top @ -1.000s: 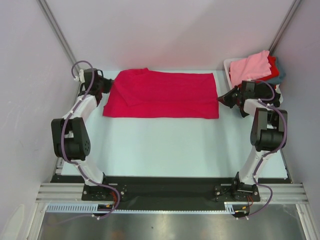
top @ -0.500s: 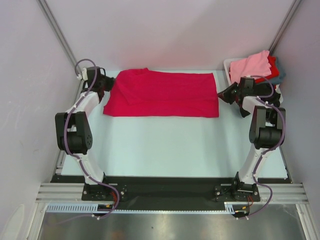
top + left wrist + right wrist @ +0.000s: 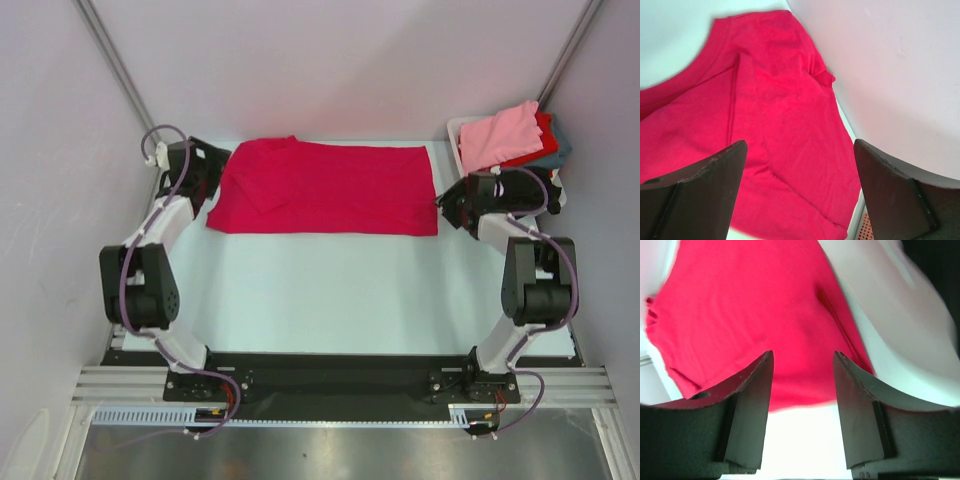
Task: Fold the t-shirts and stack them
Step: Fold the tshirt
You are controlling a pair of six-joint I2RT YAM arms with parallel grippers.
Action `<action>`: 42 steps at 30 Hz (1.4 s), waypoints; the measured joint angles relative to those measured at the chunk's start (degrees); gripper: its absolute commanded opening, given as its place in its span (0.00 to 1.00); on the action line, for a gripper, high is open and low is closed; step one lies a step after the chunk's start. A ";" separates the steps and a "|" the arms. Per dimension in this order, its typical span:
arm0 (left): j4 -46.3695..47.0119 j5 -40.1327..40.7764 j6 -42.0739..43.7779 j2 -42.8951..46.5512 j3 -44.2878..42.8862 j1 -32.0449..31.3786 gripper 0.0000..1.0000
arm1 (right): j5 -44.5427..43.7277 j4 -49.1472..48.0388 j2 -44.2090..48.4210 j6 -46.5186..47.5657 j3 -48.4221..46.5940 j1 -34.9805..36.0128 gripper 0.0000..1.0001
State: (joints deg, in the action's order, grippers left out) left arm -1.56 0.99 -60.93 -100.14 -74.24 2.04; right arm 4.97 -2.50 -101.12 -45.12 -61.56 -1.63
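Observation:
A crimson-magenta t-shirt (image 3: pixel 325 187) lies folded into a long flat rectangle at the back of the table, also filling the left wrist view (image 3: pixel 775 125) and the right wrist view (image 3: pixel 750 315). My left gripper (image 3: pixel 210 178) sits at the shirt's left end, jaws wide open over the cloth with nothing held (image 3: pixel 800 145). At the shirt's right end my right gripper (image 3: pixel 447 208) is open too, the shirt's edge showing between its fingers (image 3: pixel 803 356) with nothing gripped. More t-shirts, light pink (image 3: pixel 500 132), red (image 3: pixel 541 130) and grey-teal (image 3: pixel 562 138), are piled at the back right.
The pile of shirts rests in a white bin (image 3: pixel 458 140) at the back right corner, just behind my right arm. Walls close in the table on the left, back and right. A black base rail (image 3: pixel 330 375) runs along the near edge.
Both grippers were shut on the shirt's ends and have opened, letting go. The left gripper has shifted slightly outward and the right gripper has shifted slightly, staying by the shirt's right end.

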 measured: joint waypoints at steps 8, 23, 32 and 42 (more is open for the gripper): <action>1.62 5.16 -3.23 18.08 19.15 -0.04 0.87 | -10.14 -4.11 10.80 -8.07 16.24 8.70 0.51; 9.64 7.67 -9.81 19.45 35.26 -0.04 0.82 | -11.91 -12.63 5.88 -19.45 21.86 8.17 0.44; 11.50 8.46 -10.67 16.61 37.03 0.15 0.78 | -14.12 -14.14 2.36 -19.61 19.58 6.95 0.24; 14.82 8.55 -10.67 11.45 37.03 1.62 0.72 | -13.44 -13.35 1.16 -16.11 17.77 5.75 0.00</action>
State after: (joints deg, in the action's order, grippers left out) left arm 13.26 9.54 -71.59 -88.68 -37.21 3.66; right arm -8.47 -15.86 -99.96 -61.23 -43.79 4.12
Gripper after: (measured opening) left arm 0.741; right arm 0.015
